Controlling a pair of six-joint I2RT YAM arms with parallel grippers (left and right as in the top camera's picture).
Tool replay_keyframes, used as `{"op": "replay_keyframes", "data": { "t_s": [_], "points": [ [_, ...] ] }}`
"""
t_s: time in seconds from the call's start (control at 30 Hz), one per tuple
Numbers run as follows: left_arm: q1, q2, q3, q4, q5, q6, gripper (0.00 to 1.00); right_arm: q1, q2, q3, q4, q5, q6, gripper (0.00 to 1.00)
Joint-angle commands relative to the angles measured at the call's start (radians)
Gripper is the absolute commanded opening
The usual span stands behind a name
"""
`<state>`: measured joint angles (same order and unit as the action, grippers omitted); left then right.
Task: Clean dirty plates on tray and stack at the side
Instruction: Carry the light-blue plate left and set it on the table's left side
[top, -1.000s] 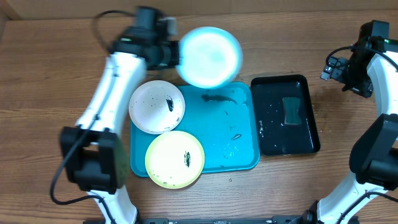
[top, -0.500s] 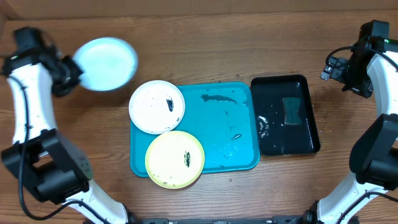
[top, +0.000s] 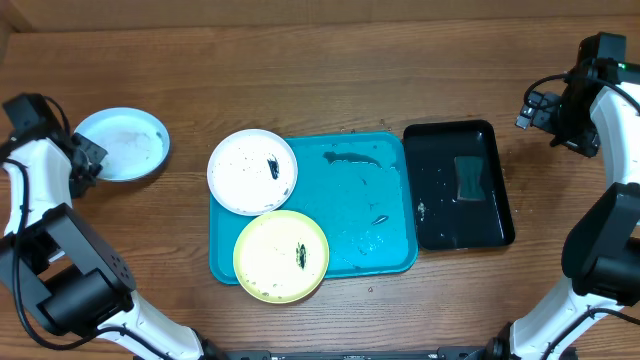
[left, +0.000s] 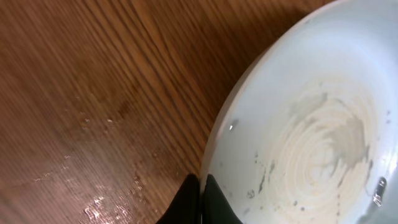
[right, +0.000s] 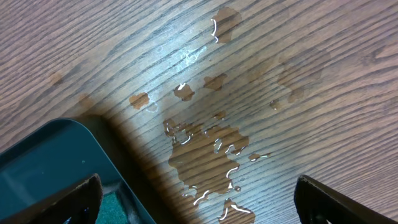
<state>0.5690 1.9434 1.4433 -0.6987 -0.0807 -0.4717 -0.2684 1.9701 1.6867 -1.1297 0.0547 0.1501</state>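
Observation:
My left gripper (top: 84, 160) is shut on the rim of the pale mint-green plate (top: 122, 144), low over the wood at the far left, away from the tray. In the left wrist view the black fingertips (left: 214, 202) pinch the plate's (left: 311, 118) edge, and faint wet swirl marks show inside it. The white plate (top: 252, 171) and the pale yellow plate (top: 281, 256), both with dark smears, sit on the left side of the turquoise tray (top: 370, 215). My right gripper (top: 530, 108) hangs open at the far right with nothing between its fingers (right: 199, 202).
A glossy black tray (top: 440, 225) holding water and a green sponge (top: 467, 177) stands right of the turquoise tray. Dark specks and wet marks lie on the turquoise tray's bare right half. A water puddle (right: 211, 149) lies on the wood by the black tray's corner (right: 50, 155).
My left arm swung the mint-green plate from above the tray's back edge out to the far left and lowered it. The right arm has not moved.

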Motion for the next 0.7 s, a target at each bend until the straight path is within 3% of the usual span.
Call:
{"op": "replay_keyframes", "data": {
  "t_s": [0.0,0.13,0.17,0.27,0.3,0.33,0.4,0.67],
  "points": [
    [-0.008,-0.025,-0.081,0.066,0.051,-0.001,0.04,-0.002,-0.017,0.002,0.003,-0.004,0.003,1.00],
    [-0.008,-0.024,-0.152,0.153,0.051,-0.001,0.04,-0.002,-0.017,0.002,0.003,-0.004,0.003,1.00],
    [-0.008,-0.024,-0.156,0.156,0.053,0.000,0.21,-0.002,-0.017,0.002,0.003,-0.004,0.003,1.00],
    [-0.008,-0.027,-0.142,0.150,0.127,0.014,0.56,-0.002,-0.017,0.002,0.003,-0.004,0.003,1.00],
    [-0.008,-0.028,-0.124,0.140,0.189,0.031,0.66,-0.002,-0.017,0.002,0.003,-0.004,0.003,1.00],
    [-0.008,-0.029,-0.099,0.121,0.250,0.047,0.69,-0.002,-0.017,0.002,0.003,-0.004,0.003,1.00],
    [-0.015,-0.035,0.018,0.013,0.361,0.061,0.70,-0.002,-0.017,0.002,0.003,-0.004,0.003,1.00],
    [-0.140,-0.124,0.284,-0.304,0.396,0.141,0.70,-0.002,-0.017,0.002,0.003,-0.004,0.003,1.00]
  ]
}}
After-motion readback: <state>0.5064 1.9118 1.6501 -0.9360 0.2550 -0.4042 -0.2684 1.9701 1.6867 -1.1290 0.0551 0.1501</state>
